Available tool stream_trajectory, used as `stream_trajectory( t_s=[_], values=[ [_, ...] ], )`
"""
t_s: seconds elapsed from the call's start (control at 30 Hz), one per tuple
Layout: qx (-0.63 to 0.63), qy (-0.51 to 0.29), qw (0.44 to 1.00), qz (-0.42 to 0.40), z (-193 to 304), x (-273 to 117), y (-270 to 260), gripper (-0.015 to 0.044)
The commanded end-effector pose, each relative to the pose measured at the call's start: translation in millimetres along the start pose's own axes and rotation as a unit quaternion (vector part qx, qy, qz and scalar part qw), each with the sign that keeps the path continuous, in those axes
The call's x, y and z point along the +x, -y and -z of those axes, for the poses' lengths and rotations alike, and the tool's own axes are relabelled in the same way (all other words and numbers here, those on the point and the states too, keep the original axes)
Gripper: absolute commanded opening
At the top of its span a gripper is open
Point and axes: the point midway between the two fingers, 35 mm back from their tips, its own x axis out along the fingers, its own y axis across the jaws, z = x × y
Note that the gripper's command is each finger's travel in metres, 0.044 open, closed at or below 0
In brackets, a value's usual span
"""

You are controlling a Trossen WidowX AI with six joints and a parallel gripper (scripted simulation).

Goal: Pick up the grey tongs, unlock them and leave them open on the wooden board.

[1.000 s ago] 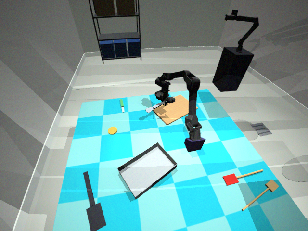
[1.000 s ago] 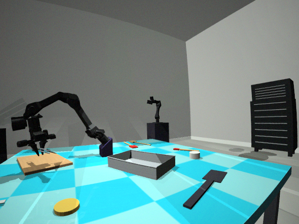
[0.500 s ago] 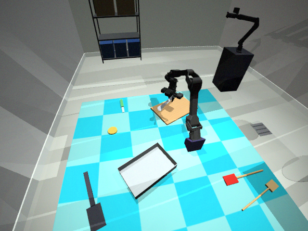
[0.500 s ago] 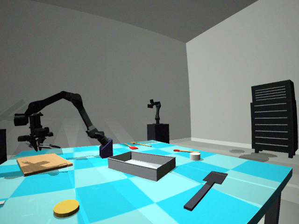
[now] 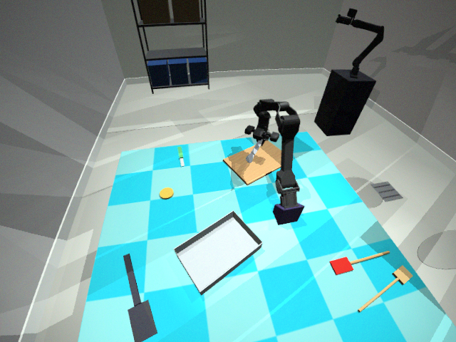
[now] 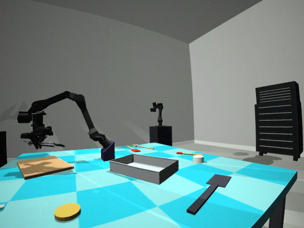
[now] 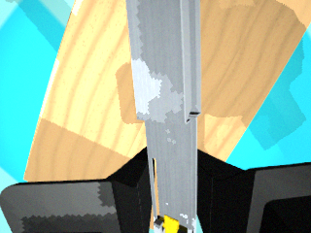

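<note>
My gripper (image 5: 262,142) (image 6: 37,146) (image 7: 166,149) is shut on the grey tongs and holds them in the air above the wooden board (image 5: 249,177) (image 6: 57,162) (image 7: 87,87). The tongs (image 5: 254,152) (image 6: 51,144) (image 7: 165,73) lie across the fingers, nearly level in the exterior view, with a gap between them and the board. Their arms look close together in the wrist view, where a small yellow part (image 7: 170,224) shows low between the fingers. The far ends are cut off there. The roasting tin (image 5: 206,230) (image 6: 137,170) stands empty on the table.
A yellow disc (image 5: 166,193) (image 6: 67,211) and a green-handled tool (image 5: 180,152) lie left of the board in the top view. A dark spatula (image 5: 142,320) (image 6: 202,200) lies in front of the tin. A red-headed tool (image 5: 341,266) and a wooden tool (image 5: 379,294) lie at the right. A white cylinder (image 6: 198,159) stands behind the spatula.
</note>
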Motion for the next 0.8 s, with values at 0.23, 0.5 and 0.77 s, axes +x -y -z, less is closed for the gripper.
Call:
stream_trajectory(
  t_s=[0.23, 0.5, 0.77],
  values=[
    [-0.019, -0.033, 0.999, 0.002, 2, -6, 3, -0.015],
    [-0.053, -0.123, 0.991, -0.008, 1, -13, 9, -0.015],
    [-0.065, -0.213, 0.975, -0.01, -1, -26, 14, -0.015]
  ],
)
